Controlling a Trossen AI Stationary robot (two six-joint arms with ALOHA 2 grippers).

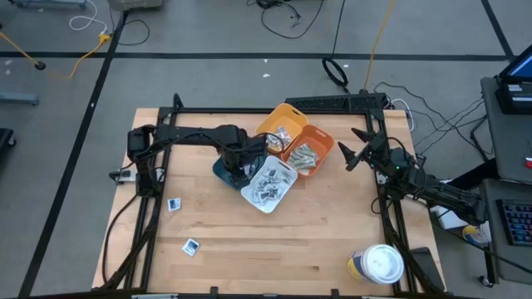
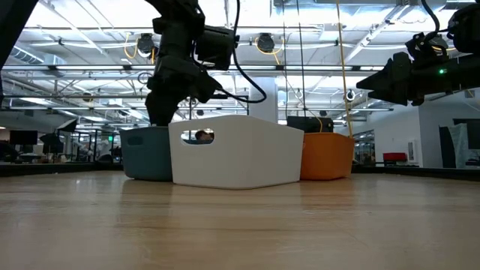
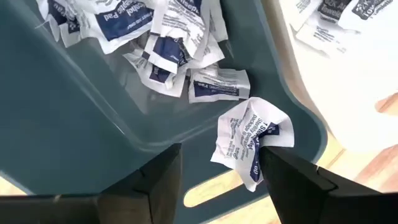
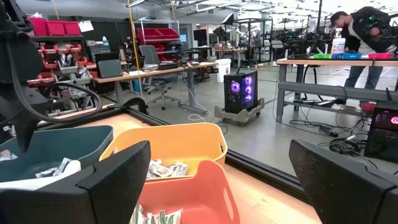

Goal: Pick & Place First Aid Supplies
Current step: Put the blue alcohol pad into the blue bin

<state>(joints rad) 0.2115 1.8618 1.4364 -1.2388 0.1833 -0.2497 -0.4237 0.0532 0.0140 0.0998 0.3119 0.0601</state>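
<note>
On wood table (image 1: 316, 241) – L claw (image 3: 217, 174) spread, crumpled packet (image 3: 252, 140) at one finger – R claw (image 4: 217, 180) wide.

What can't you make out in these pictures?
- High view: the teal bin, mostly hidden under the left arm.
- Low view: bin contents, hidden by the white bin and other walls.
- Left wrist view: whether the crumpled packet is held.
- High view: markings on two loose packets, too small.
</note>
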